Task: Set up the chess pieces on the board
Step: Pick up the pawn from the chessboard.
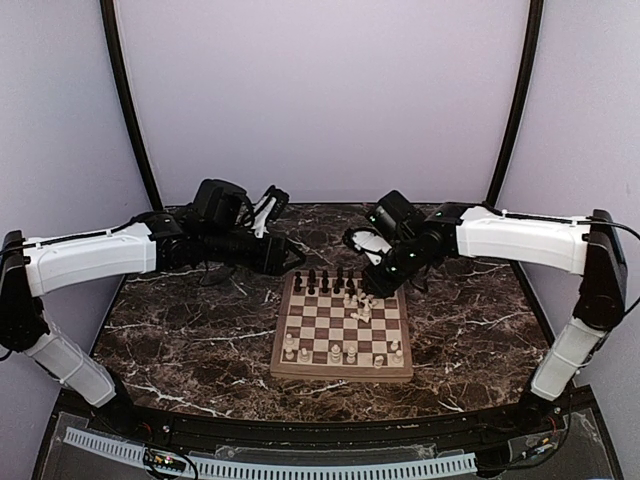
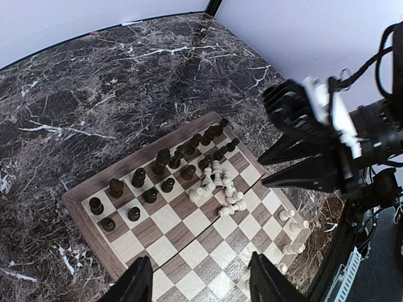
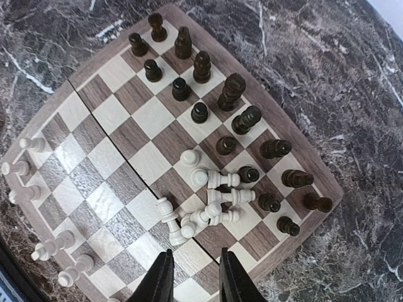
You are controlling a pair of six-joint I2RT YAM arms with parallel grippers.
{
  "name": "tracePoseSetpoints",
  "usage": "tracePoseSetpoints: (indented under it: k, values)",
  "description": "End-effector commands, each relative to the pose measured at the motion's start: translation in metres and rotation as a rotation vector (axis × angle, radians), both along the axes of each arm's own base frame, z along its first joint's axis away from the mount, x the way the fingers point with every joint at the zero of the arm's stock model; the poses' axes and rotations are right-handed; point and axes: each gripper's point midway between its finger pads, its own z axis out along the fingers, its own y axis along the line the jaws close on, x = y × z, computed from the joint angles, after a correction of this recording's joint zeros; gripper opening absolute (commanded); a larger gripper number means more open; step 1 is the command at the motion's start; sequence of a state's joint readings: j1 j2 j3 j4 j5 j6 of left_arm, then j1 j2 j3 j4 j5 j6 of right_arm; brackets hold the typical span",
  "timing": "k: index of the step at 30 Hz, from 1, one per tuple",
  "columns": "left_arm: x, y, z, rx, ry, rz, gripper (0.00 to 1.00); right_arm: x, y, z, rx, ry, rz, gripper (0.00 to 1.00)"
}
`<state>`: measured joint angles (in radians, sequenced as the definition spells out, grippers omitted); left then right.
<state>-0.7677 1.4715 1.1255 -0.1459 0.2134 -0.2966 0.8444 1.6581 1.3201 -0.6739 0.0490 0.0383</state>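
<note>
The board (image 1: 322, 327) lies in the middle of the table. Dark chess pieces (image 1: 325, 281) stand in its two far rows, also in the right wrist view (image 3: 201, 66). A heap of white pieces (image 1: 360, 304) lies toppled near the far right; it also shows from the wrists (image 3: 217, 195) (image 2: 217, 189). More white pieces (image 1: 340, 352) stand along the near row. My right gripper (image 3: 195, 277) hovers just beside the heap, jaws a little apart with nothing between them. My left gripper (image 2: 203, 283) is open and empty above the board's left side.
The dark marble table (image 1: 190, 330) surrounds the board on all sides. Purple walls and two black frame posts (image 1: 130, 110) close off the back. A white cable rail (image 1: 300, 467) runs along the near edge.
</note>
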Motion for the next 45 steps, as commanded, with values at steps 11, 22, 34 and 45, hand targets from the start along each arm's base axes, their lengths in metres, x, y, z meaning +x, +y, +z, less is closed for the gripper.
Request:
tracePoseSetpoints:
  k: [11, 22, 34, 45]
  values:
    - [-0.007, 0.007, 0.017, -0.02, 0.002, 0.006, 0.55, 0.026, 0.024, -0.048, -0.12, 0.073, -0.022, 0.28]
    - [-0.007, 0.007, 0.017, -0.018, 0.0, 0.004, 0.55, 0.031, 0.032, -0.062, -0.119, 0.095, -0.016, 0.27]
    - [-0.007, 0.007, 0.013, -0.007, 0.007, -0.001, 0.56, 0.026, 0.039, -0.068, -0.104, 0.139, 0.003, 0.11]
    - [-0.007, 0.01, 0.013, -0.001, 0.005, 0.01, 0.56, 0.005, 0.052, -0.038, -0.032, 0.15, 0.051, 0.04]
